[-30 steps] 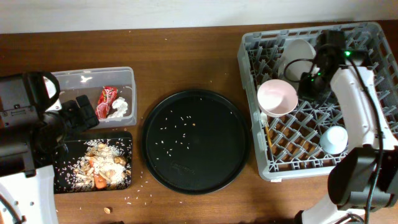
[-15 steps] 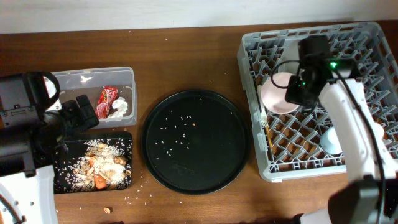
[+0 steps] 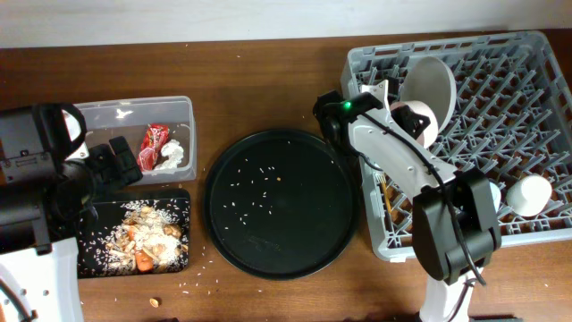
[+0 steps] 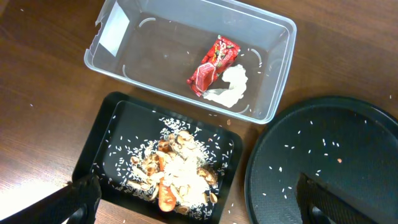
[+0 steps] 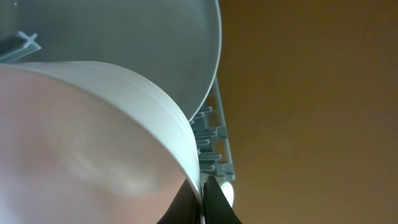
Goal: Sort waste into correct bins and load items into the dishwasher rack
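Observation:
My right gripper (image 3: 396, 114) is shut on the rim of the pale pink bowl (image 3: 420, 122), held at the left side of the grey dishwasher rack (image 3: 536, 54). In the right wrist view the fingers (image 5: 202, 200) pinch the bowl (image 5: 93, 143), with the pale plate (image 5: 124, 37) just behind it. The plate (image 3: 431, 79) stands in the rack. A white cup (image 3: 534, 193) lies at the rack's right. My left gripper (image 4: 199, 208) is open above the black tray (image 4: 93, 155) of rice scraps (image 4: 186, 171) and a carrot (image 4: 165, 198). The clear tub (image 4: 273, 74) holds the red wrapper (image 4: 212, 59) and the tissue (image 4: 231, 86).
A large round black tray (image 3: 281, 204) with scattered rice grains lies mid-table between the bins and the rack. Thin utensils (image 3: 384, 192) lie in the rack's left column. A few crumbs lie on the wood by the black tray (image 3: 183, 286).
My right arm has turned with the bowl over the rack's left side. The white cup came fully into view. The left arm has not moved.

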You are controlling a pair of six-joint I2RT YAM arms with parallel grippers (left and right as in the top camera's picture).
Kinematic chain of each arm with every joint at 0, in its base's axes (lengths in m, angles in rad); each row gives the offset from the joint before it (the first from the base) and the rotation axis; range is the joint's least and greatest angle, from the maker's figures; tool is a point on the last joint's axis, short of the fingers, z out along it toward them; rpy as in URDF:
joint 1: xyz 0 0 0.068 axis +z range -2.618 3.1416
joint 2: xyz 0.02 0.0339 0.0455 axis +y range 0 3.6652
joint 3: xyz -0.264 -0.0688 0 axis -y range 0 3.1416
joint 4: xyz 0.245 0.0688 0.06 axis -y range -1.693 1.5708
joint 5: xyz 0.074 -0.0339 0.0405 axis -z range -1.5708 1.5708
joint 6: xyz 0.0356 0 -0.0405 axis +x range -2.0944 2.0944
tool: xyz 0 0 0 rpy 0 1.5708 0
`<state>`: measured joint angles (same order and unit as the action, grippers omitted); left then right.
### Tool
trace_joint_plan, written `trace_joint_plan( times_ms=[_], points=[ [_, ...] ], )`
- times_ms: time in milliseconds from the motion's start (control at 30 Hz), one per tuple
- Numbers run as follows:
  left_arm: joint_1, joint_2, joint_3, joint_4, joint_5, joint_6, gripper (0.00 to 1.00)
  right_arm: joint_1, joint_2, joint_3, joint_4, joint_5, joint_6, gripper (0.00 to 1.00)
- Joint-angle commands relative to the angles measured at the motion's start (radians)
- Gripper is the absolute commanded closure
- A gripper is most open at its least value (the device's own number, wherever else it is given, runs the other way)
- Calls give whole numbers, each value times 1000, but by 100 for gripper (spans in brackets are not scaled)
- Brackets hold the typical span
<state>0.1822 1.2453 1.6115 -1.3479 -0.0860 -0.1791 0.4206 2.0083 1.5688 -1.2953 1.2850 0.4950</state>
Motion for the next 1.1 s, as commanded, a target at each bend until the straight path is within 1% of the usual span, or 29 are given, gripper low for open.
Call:
trace_joint_plan(
  times_ms=[0, 133, 167, 200, 233, 300, 367, 433, 467, 500, 533, 567, 600, 633, 700, 733, 800, 833, 867, 900, 933, 967, 1000, 1033, 1067],
  points=[
    [5, -6, 2, 0, 3, 10, 1, 35, 37, 7, -4, 35, -9, 96],
    [5, -6, 1, 0, 2, 9, 1, 170, 39, 7, -101, -29, -8, 95],
    [5, -6, 2, 0, 3, 9, 1, 199, 39, 7, -135, -83, -7, 72],
    [5, -6, 1, 0, 3, 9, 1, 228, 38, 8, -182, -116, 46, 39],
    [5, -6, 1, 0, 3, 9, 1, 251, 33, 8, -211, -127, 86, 31],
    [5, -6, 2, 0, 3, 9, 1, 299, 1, 16, -224, -183, 91, 26],
    [5, -6, 1, 0, 3, 9, 1, 314, -54, 86, -254, -238, 91, 23],
    [5, -6, 2, 0, 3, 9, 1, 313, -166, 207, -291, -418, 90, 22],
    [5, -6, 1, 0, 3, 10, 1, 314, -289, 299, -311, -593, 79, 20],
    [5, -6, 1, 0, 3, 9, 1, 314, -401, 362, -304, -757, 29, 19],
    [5, -6, 2, 0, 3, 9, 1, 314, -511, 418, -304, -881, -26, 14],
    [5, -6, 2, 0, 3, 9, 1, 314, -616, 451, -305, -956, -39, 3],
    [5, -6, 2, 0, 3, 9, 1, 314, -753, 466, -277, -1091, -31, 1],
    [5, -6, 2, 0, 3, 10, 1, 314, -813, 466, -253, -1154, -32, 1],
    [5, -6, 1, 0, 3, 9, 1, 314, -1006, 466, -302, -1184, -32, 1],
    [5, -6, 1, 0, 3, 9, 1, 313, -1144, 462, -306, -1158, -35, 1],
    [5, -6, 2, 0, 3, 9, 1, 313, -1234, 426, -305, -1057, -47, 1],
    [5, -6, 1, 0, 3, 9, 1, 282, -1261, 349, -297, -941, -47, 1],
    [5, -6, 2, 0, 3, 9, 1, 170, -1268, 230, -233, -890, -90, 1],
    [5, -6, 1, 0, 3, 9, 1, 86, -1269, 134, -141, -911, -178, 1],
    [5, -6, 2, -1, 3, 9, 1, -55, -1277, -52, 64, -1024, -327, 1],
    [5, -6, 1, -1, 3, 9, 1, -159, -1294, -207, 233, -1172, -414, 1],
    [5, -6, 1, 0, 3, 9, 1, -299, -1358, -474, 482, -1421, -451, 1],
    [5, -6, 2, 0, 3, 9, 1, -353, -1408, -602, 574, -1509, -451, 1],
    [5, -6, 2, 0, 3, 9, 0, -403, -1530, -821, 683, -1559, -451, 1]
  ],
)
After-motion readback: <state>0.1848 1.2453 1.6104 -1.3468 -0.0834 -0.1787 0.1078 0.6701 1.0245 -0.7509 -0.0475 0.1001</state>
